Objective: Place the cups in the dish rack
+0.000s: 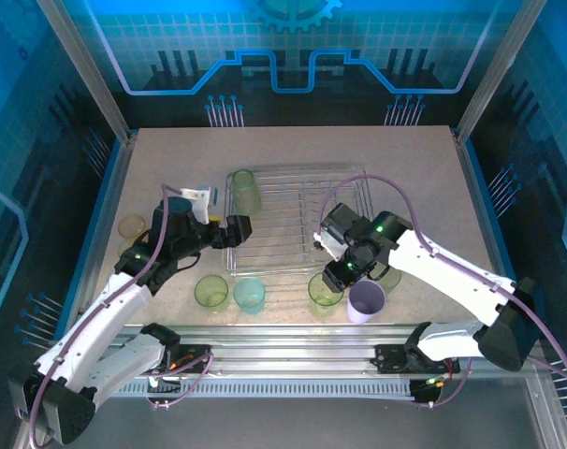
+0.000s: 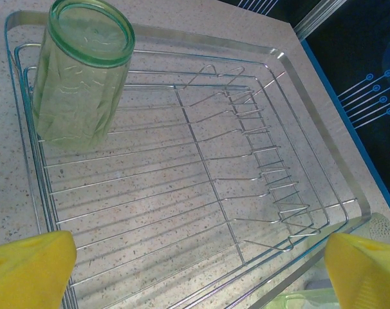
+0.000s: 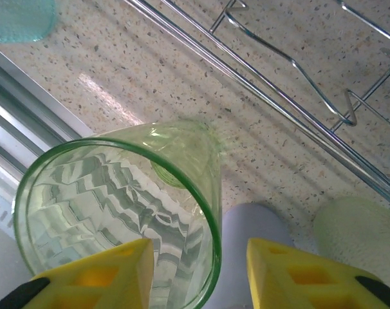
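Your right gripper (image 3: 198,273), jaws half open, straddles the rim of an upright yellow-green cup (image 3: 118,193), one finger inside, nothing clamped yet; the dish rack (image 3: 272,107) lies just beyond, toward the wrist view's upper right

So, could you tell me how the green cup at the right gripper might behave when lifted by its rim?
The green cup looks like thin glossy plastic: probably light and slippery. With the right gripper straddling one wall, it may tilt when raised. Taller than wide, it could tip if nudged.
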`<state>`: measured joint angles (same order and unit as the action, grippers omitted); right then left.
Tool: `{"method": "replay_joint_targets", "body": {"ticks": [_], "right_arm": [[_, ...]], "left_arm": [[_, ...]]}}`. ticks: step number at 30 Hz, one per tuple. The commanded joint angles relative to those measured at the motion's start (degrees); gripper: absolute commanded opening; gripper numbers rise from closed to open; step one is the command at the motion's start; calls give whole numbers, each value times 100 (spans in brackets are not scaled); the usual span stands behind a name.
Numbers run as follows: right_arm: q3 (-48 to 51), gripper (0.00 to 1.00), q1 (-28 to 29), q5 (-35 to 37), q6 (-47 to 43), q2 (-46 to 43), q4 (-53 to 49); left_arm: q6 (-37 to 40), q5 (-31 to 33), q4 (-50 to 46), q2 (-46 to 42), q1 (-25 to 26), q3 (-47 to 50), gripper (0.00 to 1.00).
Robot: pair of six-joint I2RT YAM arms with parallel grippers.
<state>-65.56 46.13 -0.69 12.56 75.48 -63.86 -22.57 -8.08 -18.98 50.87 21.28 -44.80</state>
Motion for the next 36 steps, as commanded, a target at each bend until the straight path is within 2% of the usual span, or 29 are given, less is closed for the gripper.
{"method": "replay_joint_targets", "body": {"ticks": [1,9,18,21,28,32,36], "right_arm": [[-110,39,139,151,1,147,-140],[-296,28,282,402,-16,482,-228],[-693,0,425,642,-109,722,-480],[-952,0,651,697,-187,732,-519],[-1345,0,752,156,-458,275,-213],[-1264,0,639,-162,-623,-321,273],[-960,0,-36,-743,-441,-1129,945]], "left_arm": [[-17,-135,46,-93,40,76,99],[50,-116,61,-121,43,128,99],[151,-142,59,-179,39,134,99],[201,-243,170,-313,39,199,99],[236,-628,493,-824,43,321,99],[207,-1296,741,-994,43,249,99],[10,-2237,1264,-1035,43,148,99]]}}
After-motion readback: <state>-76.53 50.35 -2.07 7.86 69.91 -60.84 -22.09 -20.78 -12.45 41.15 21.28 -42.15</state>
